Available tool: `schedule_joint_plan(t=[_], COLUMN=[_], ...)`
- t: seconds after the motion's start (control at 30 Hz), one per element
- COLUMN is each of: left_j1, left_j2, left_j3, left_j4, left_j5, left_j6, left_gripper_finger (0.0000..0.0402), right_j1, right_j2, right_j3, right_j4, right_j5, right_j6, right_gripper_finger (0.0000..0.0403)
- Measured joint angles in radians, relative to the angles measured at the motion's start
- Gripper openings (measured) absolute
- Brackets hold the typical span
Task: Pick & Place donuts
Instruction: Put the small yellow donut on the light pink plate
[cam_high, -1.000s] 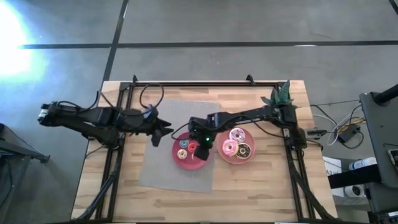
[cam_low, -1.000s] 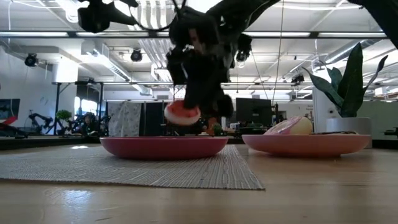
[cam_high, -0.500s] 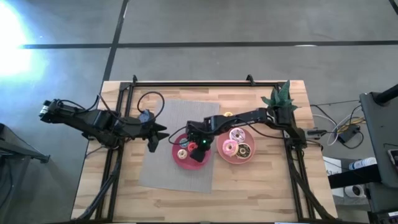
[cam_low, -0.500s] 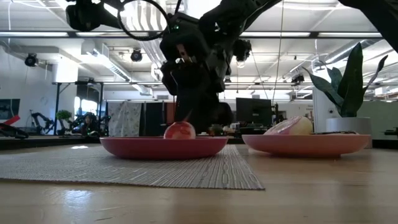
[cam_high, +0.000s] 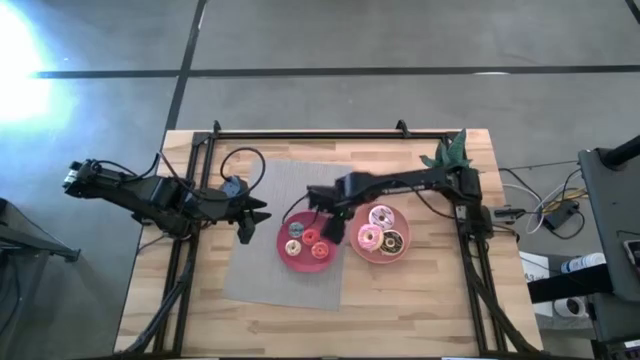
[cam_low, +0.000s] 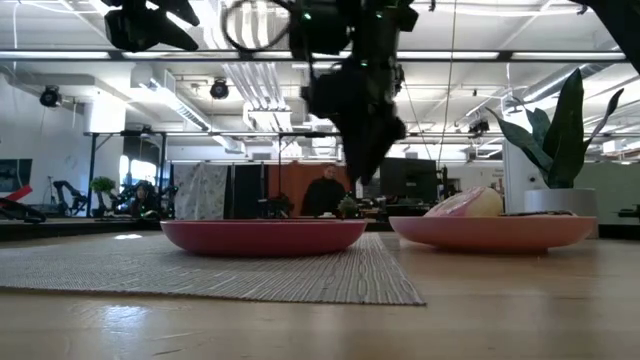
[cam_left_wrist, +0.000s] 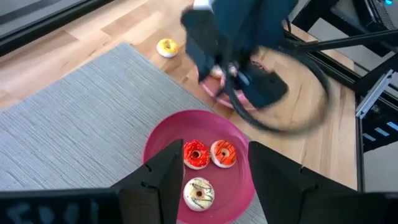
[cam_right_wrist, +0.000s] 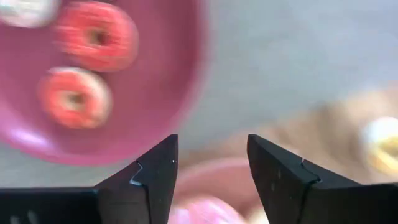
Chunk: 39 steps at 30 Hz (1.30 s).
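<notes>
- High view: the right end effector (cam_high: 333, 226) hangs over the gap between the two pink plates, above the far edge of the left plate (cam_high: 285, 256), which sits on a grey mat (cam_high: 260, 270) on the wooden counter (cam_high: 430, 300). Four tiny donuts (cam_high: 307, 240) lie on that plate; three larger donuts (cam_high: 380, 232), two pink-frosted and one brown, lie on the right plate (cam_high: 357, 254). The left end effector (cam_high: 252, 212) waits over the mat's left part, well apart from the plates.
- Low view: both plates show edge-on. Only a pale pink donut (cam_low: 468, 203) rises above the right plate's rim; the tiny ones are hidden behind the left plate's rim. The right arm hangs clear above the left plate.
- Left wrist view: the left end effector's fingers (cam_left_wrist: 155, 180) are spread and hold nothing. Between them show a red donut (cam_left_wrist: 196, 154), an orange donut (cam_left_wrist: 223, 153) touching it, and a whitish donut (cam_left_wrist: 199, 193) just beside. A yellow donut (cam_left_wrist: 166, 47) lies on bare wood beyond the mat.
- Right wrist view: its own fingers (cam_right_wrist: 154, 175) stand apart and empty above the blurred plate rim.
- Handling: these look like light, rigid toy rings with a smooth glaze, so likely slippery but not fragile. A pinch across the outer rim, or one finger through the hole, should serve; a gentle squeeze is probably enough, and the touching red and orange pair may nudge one another.
</notes>
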Motion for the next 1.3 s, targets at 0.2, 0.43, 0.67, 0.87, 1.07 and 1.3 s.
schedule_joint_plan(t=[0.2,0.43,0.67,0.87,1.07,1.3], left_j1=[0.0,0.0,0.0,0.0,0.001,0.001], left_j2=[0.0,0.0,0.0,0.0,0.0,0.0], left_j3=[0.0,0.0,0.0,0.0,0.0,0.0], left_j4=[0.001,0.001,0.001,0.001,0.001,0.001], left_j5=[0.0,-0.001,-0.012,-0.081,-0.095,-0.102], left_j6=[-0.013,-0.048,-0.065,-0.065,-0.068,-0.077], left_gripper_finger=[0.0154,0.0154,0.0154,0.0154,0.0154,0.0154], right_j1=[-0.186,-0.391,-0.472,-0.494,-0.495,-0.495], right_j2=[-0.024,-0.032,-0.034,-0.033,-0.033,-0.018], right_j3=[-0.072,-0.109,-0.151,-0.231,-0.258,-0.298], right_j4=[-0.104,-0.105,-0.091,-0.03,0.048,0.07], right_j5=[0.056,0.047,-0.077,-0.085,-0.099,-0.114], right_j6=[0.01,-0.063,-0.25,-0.312,-0.34,-0.371], right_gripper_finger=[0.0182,0.0182,0.0182,0.0178,0.0162,0.0125])
